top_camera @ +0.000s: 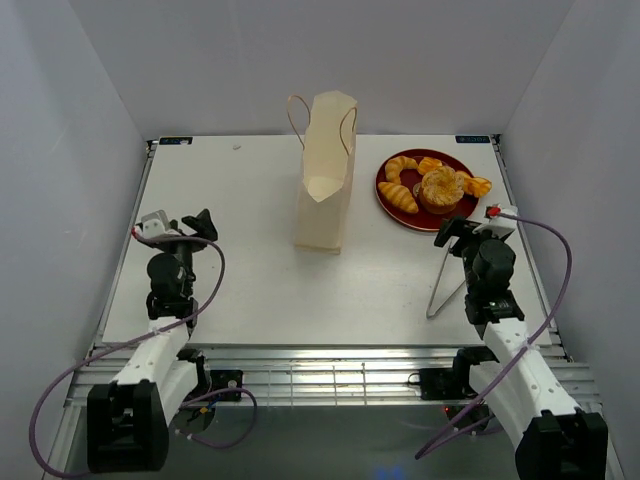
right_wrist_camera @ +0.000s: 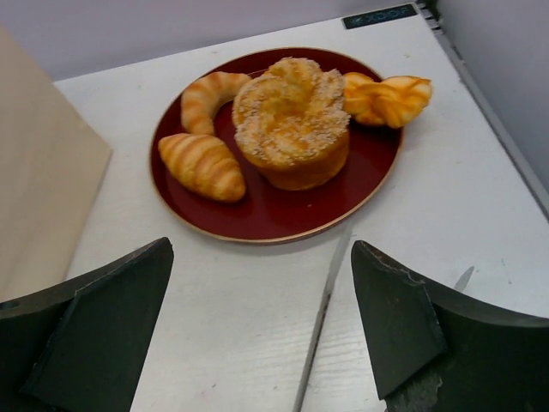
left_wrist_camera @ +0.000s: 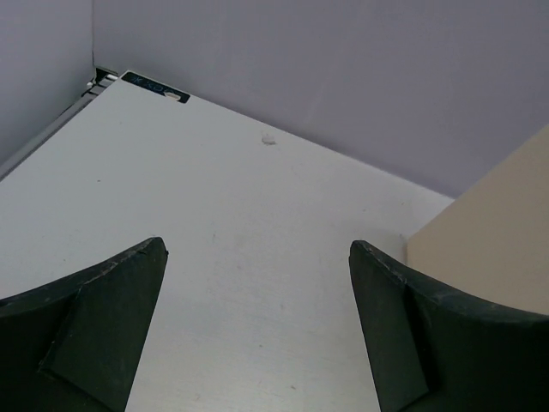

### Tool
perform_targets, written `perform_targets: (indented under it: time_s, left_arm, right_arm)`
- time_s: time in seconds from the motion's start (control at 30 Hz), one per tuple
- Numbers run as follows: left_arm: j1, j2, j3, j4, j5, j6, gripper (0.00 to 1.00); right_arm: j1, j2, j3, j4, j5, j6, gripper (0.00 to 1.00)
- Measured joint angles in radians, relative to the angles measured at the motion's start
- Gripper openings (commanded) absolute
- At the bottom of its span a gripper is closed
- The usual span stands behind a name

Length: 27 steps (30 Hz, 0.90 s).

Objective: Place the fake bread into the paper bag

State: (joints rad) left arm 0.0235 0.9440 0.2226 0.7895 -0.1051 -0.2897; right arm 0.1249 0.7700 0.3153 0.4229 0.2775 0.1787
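The fake bread lies on a dark red plate [top_camera: 398, 221] at the back right: two croissants [top_camera: 398, 196], a round sugared bun [top_camera: 441, 187] and a twisted piece [top_camera: 474, 185]. The right wrist view shows the near croissant [right_wrist_camera: 203, 166], the bun [right_wrist_camera: 292, 120] and the twisted piece [right_wrist_camera: 390, 97] on the plate [right_wrist_camera: 283, 215]. The paper bag [top_camera: 325, 175] stands upright and open at the table's middle, left of the plate. My right gripper [top_camera: 455, 230] [right_wrist_camera: 262, 245] is open and empty, just in front of the plate. My left gripper [top_camera: 198, 222] [left_wrist_camera: 257, 245] is open and empty, left of the bag [left_wrist_camera: 489, 232].
A thin bent metal rod [top_camera: 440, 290] lies on the table under my right gripper and shows in the right wrist view [right_wrist_camera: 319, 313]. Grey walls close the table at the back and both sides. The bag's side [right_wrist_camera: 39, 172] shows at the left of the right wrist view.
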Motion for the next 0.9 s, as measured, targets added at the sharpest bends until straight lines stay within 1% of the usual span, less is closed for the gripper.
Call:
perform_targets:
  time_s: [0.1,0.13,0.2,0.27,0.33,0.4,0.5,0.63,0.77,0.9]
  left_arm:
    - [0.000,-0.135,0.053,-0.166,-0.004,-0.098,0.98]
    - [0.000,-0.185,0.074,-0.237,0.005,-0.143,0.98]
    - [0.000,-0.255,0.101,-0.352,0.026,-0.219,0.98]
    - [0.000,-0.304,0.133,-0.483,0.053,-0.296,0.98]
    - [0.000,-0.314,0.189,-0.618,0.101,-0.348,0.98]
    - [0.000,-0.286,0.258,-0.736,0.163,-0.368,0.98]
    - [0.000,-0.214,0.353,-0.863,0.272,-0.374,0.98]
    - [0.000,-0.163,0.401,-0.965,0.381,-0.372,0.98]
    - [0.000,-0.184,0.401,-1.020,0.452,-0.369,0.98]
    - [0.000,-0.214,0.401,-1.027,0.500,-0.371,0.98]
  right_arm:
    - [0.001,-0.088,0.101,-0.238,-0.070,0.070,0.90]
    - [0.002,-0.138,0.123,-0.326,-0.077,0.122,0.90]
    - [0.002,-0.245,0.127,-0.461,-0.093,0.190,0.90]
    - [0.002,-0.333,0.134,-0.581,-0.100,0.240,0.90]
    - [0.002,-0.353,0.180,-0.719,-0.081,0.292,0.90]
    - [0.002,-0.287,0.251,-0.839,-0.065,0.323,0.90]
    - [0.002,-0.117,0.335,-0.964,-0.067,0.349,0.90]
    - [0.002,0.048,0.344,-1.070,-0.067,0.383,0.90]
    - [0.002,0.072,0.290,-1.112,-0.071,0.416,0.90]
    - [0.002,0.073,0.254,-1.108,-0.071,0.443,0.90]
